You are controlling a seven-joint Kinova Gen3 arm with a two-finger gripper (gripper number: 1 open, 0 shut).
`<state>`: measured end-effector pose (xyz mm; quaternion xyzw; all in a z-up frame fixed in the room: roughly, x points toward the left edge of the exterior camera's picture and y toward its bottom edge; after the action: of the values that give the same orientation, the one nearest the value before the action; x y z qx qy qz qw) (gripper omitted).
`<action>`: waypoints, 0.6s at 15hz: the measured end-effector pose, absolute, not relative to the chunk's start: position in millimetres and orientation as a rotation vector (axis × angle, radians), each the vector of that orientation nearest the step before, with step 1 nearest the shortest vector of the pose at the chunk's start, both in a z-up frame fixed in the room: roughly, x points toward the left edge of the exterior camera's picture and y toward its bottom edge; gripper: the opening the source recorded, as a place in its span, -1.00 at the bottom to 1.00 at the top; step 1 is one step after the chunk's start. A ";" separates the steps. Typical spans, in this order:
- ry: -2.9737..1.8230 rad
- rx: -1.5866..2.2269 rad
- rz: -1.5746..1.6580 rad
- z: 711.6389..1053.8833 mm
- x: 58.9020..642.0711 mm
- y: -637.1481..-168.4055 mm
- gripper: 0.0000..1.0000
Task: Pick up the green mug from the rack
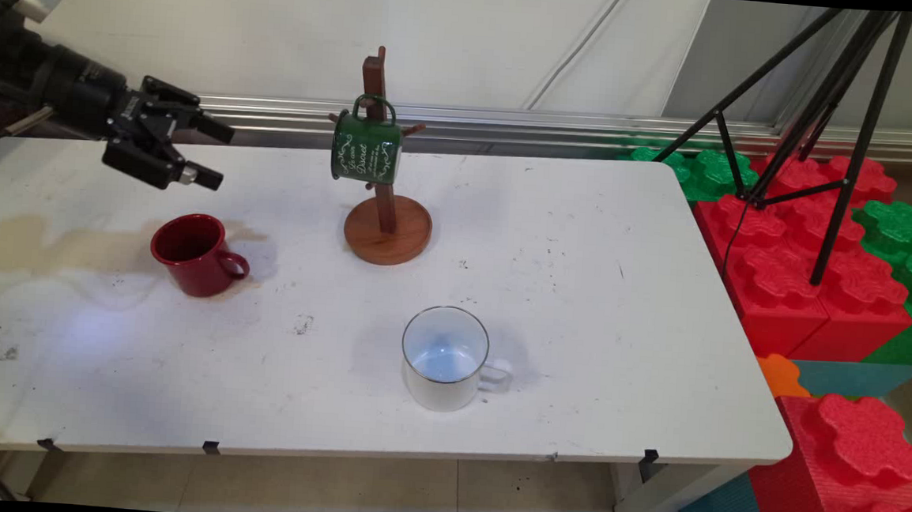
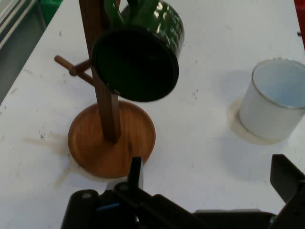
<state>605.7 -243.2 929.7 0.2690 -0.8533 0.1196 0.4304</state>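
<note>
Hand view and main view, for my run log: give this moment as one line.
end effector: open, empty, in the air | nearest: red mug | green mug: hanging on wooden rack | white mug: upright on table

The green enamel mug [image 1: 366, 149] carries white lettering and scrollwork on its side; its inside looks black in the hand view. It hangs on a reddish-brown wooden mug tree [image 1: 386, 228]. The red mug [image 1: 191, 253] is plain glossy red. The white enamel mug [image 1: 446, 358] has a silver rim. The white table [image 1: 579, 311] shows a tan shadow near its left edge. The gripper [image 1: 210, 151] is black.
</note>
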 end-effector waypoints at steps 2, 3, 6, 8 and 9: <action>-2.104 0.678 0.294 929.8 600.6 -248.8 1.00; -2.095 0.680 0.293 929.8 598.8 -251.0 1.00; -2.053 0.687 0.291 929.9 589.1 -262.7 1.00; -2.035 0.689 0.288 928.9 584.5 -268.3 1.00; -2.027 0.691 0.284 927.4 581.6 -271.4 1.00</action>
<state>581.6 -271.4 927.4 0.2822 -0.8276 0.1160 0.4711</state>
